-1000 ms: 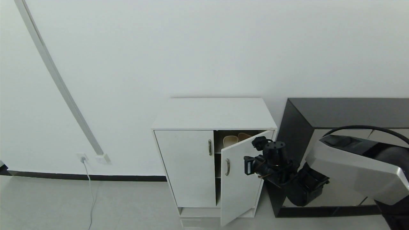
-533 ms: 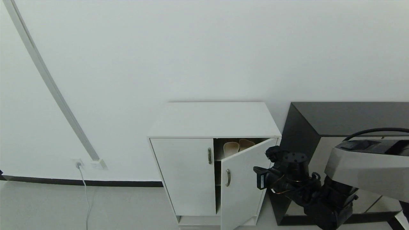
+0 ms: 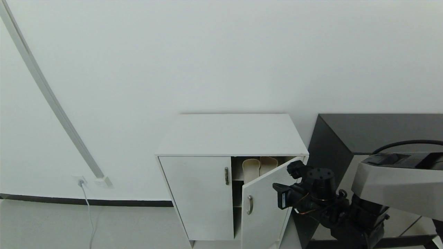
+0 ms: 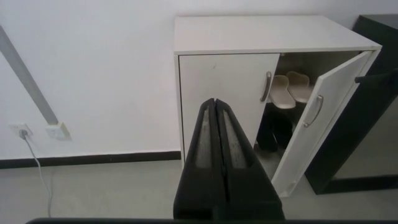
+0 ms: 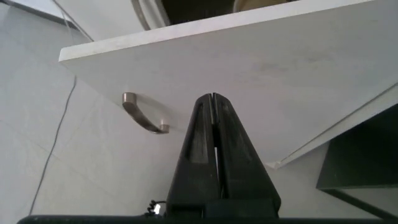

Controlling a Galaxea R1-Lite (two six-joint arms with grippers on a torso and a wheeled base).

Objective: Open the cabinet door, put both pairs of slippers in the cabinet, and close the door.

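With the view brought nearer, the white cabinet door (image 3: 263, 207) is left ajar as before; beige slippers (image 3: 251, 169) are shelved at its 11 o'clock. The left pincer (image 4: 215, 102) and right pincer (image 5: 214, 98) are pressed together; closing is judged still due.

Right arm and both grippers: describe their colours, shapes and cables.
The right arm has black cylindrical wrist joints with thin orange wires, a silver-grey shell behind and a black cable arching above. The left gripper and right gripper are black, each with two long tapering fingers.

Head camera nearer cabinet (image 3: 228, 135); right gripper (image 3: 295, 169) perhaps closer against door (image 3: 264, 207).
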